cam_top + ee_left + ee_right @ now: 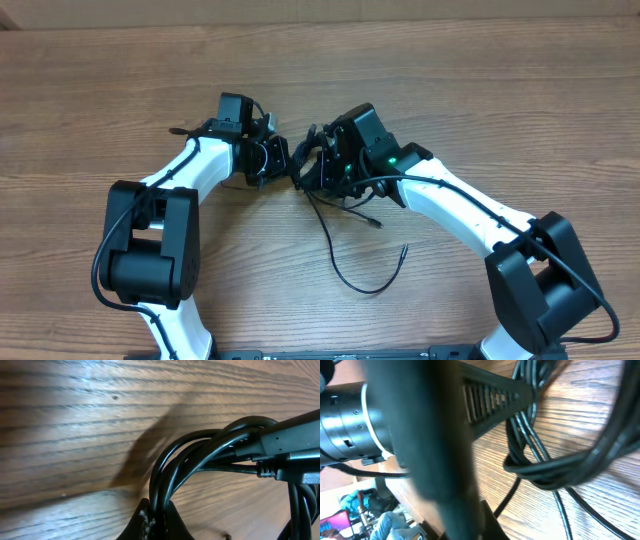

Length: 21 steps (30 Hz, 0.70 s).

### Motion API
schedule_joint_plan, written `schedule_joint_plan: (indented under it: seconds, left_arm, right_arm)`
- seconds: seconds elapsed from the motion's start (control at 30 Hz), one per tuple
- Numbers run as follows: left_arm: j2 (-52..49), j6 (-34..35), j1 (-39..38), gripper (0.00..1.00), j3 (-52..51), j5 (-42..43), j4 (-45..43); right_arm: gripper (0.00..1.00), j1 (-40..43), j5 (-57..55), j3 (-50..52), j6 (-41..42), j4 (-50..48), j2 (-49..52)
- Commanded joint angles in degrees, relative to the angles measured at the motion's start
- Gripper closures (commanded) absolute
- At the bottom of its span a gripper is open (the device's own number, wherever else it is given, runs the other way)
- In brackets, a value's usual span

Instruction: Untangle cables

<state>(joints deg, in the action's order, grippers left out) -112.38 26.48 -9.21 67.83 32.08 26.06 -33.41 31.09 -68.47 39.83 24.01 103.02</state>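
Barely started: my left jaws pinch the cables [159, 480], right jaws closed too (on what, I can't tell); the tangle is not yet undone.

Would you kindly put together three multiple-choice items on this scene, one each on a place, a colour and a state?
1. Where is the cables' tangle?
A. between the left gripper and right gripper
B. at the far edge
C. off to the far right

2. What colour are the cables?
A. white
B. black
C. red

3. The left gripper is:
A. wide open
B. out of view
C. shut on cables

Answers: 1 A, the overhead view shows the tangle where the grippers meet. 2 B, every strand is black. 3 C, the left wrist view shows its fingers pinching the strands.
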Motion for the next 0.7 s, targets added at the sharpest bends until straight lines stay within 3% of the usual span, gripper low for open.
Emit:
schedule_joint_plan:
  seconds: [0.0, 0.2, 0.27, 0.53, 0.67]
  left_arm:
    - [0.63, -0.50, -0.15, 0.96, 0.02, -4.07, -0.37]
    - [0.63, -0.50, -0.15, 0.96, 0.02, -4.28, -0.39]
    - [0.63, -0.50, -0.15, 0.96, 0.02, -4.26, -0.39]
    - [0.63, -0.52, -0.15, 0.96, 0.04, -4.24, -0.42]
    - [0.63, -0.55, -0.15, 0.96, 0.04, -4.24, -0.42]
  right_arm:
    - [0.96, -0.20, -4.68, 0.22, -0.22, 1.81, -0.68]
    - [0.96, -0.24, -17.11, 0.22, 7.10, 8.68, -0.68]
    - [0.92, -0.24, -19.80, 0.22, 8.63, 10.49, -0.68]
    - [0.76, -0.24, -21.27, 0.22, 8.61, 11.45, -0.66]
    - [0.75, -0.24, -22.12, 0.22, 8.63, 11.74, -0.66]
